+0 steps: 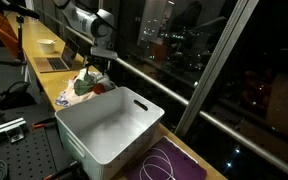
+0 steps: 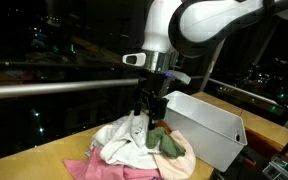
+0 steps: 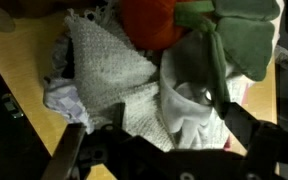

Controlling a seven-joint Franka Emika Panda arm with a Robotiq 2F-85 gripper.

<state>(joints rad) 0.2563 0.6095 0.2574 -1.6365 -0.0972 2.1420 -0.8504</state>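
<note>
Claw: the gripper hangs straight down from the arm in the upper middle of the frame; its jaws are spread wide and have hold of nothing; in the wrist view its fingers sit far apart at the lower left and lower right edges.
Nearest thing: a pile of clothes on the wooden counter, lower middle of the frame; in an exterior view it lies in the upper middle, past the far corner of the bin.
Relation: the pile lies directly below the claw; the fingertips are at its top, and I cannot tell if they touch it.
Topmost piece: a white knitted cloth, its long axis running from the top of the wrist frame down toward the gap between the fingers, slightly slanted; the open jaws stand across that axis.
Around it: a green cloth upper right; a red cloth top centre; a pink cloth under the heap.
Beside the pile: a white plastic bin, just to its right.
</note>
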